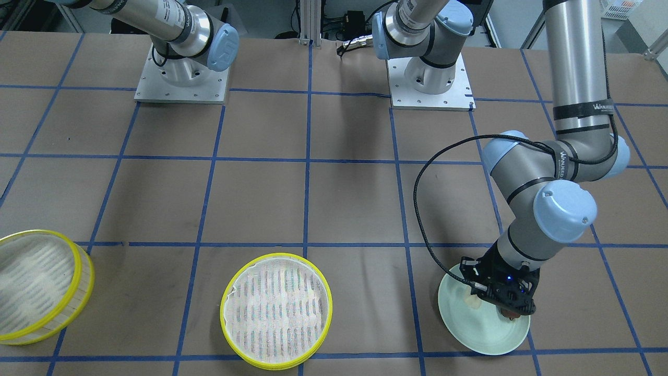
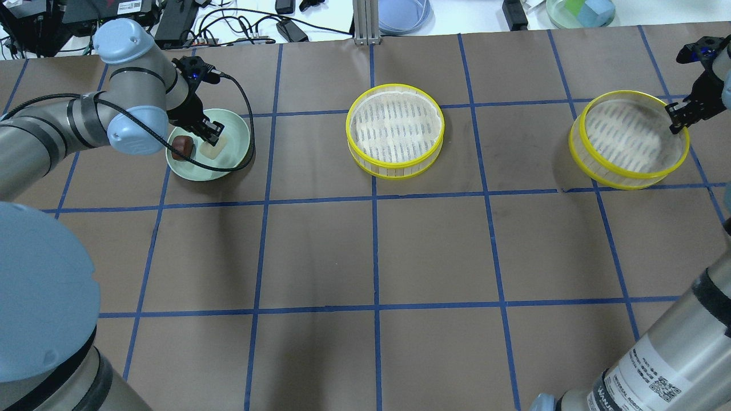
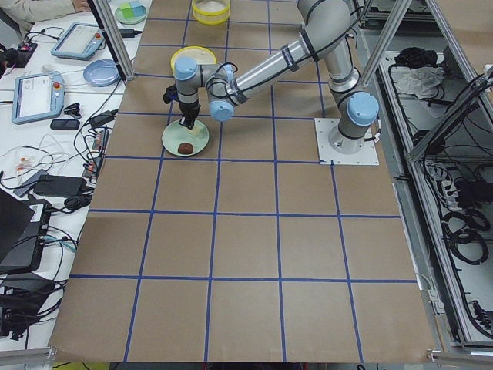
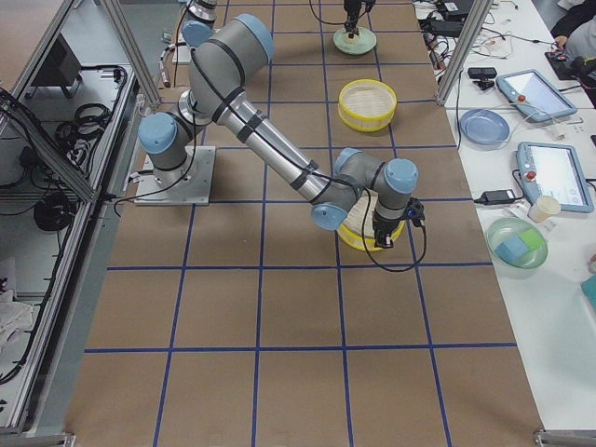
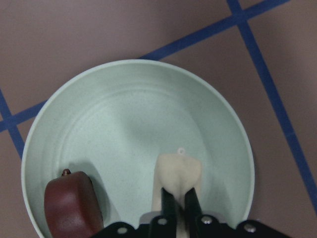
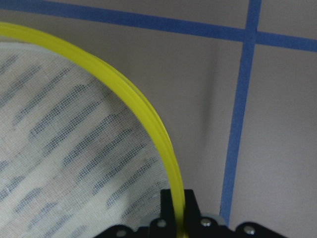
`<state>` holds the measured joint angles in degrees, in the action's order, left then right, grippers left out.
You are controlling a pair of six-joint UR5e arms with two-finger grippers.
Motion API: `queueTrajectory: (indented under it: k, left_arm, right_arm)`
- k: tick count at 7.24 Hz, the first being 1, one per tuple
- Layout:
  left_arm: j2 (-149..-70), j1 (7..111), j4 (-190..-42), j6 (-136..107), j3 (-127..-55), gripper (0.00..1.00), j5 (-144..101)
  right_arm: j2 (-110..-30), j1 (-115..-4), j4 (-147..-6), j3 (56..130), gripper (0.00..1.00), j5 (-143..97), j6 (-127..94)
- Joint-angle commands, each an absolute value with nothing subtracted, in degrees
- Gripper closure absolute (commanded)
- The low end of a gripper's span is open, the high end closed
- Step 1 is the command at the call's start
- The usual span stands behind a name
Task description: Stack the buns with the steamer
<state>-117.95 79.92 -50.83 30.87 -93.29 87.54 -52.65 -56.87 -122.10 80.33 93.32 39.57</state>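
The pale green plate [image 2: 235,127] holds the cream-white bun [image 2: 210,149] and the reddish-brown bun [image 2: 183,146]. My left gripper [image 2: 213,132] is down in the plate, shut on the cream-white bun [image 5: 178,171], which still touches the plate [image 5: 133,114]. The brown bun [image 5: 69,206] lies beside it. One steamer tier [image 2: 395,128] stands empty mid-table. My right gripper [image 2: 677,122] is shut on the yellow rim [image 6: 143,114] of the other steamer tier [image 2: 628,140], which looks tilted [image 1: 36,287].
The two arm bases [image 1: 181,78] [image 1: 430,83] stand at the robot's side of the table. Past the far edge lie cables, a blue dish [image 2: 402,8] and a green dish with blocks [image 2: 579,10]. The left arm's cable [image 1: 425,224] loops above the plate.
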Motion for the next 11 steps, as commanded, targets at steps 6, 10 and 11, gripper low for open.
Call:
queueTrajectory:
  k: [6,10,11]
  left_arm:
    - [-116.0,95.3,-47.7,-22.1,-88.6,1.00,72.7]
    - [-121.3,100.5,-41.1,-36.5,-88.7,1.00,66.4]
    - [-122.6,100.5,-40.5,-36.5,-88.7,1.00,66.4]
  right_arm:
    - [-59.8,-57.6,-113.6,80.2,1.00,93.1,33.3]
    - [-65.0,-65.4,-106.3,81.6,1.00,93.3,21.0]
    - [-67.3,-66.8,-104.7,83.0,1.00,93.2,16.7]
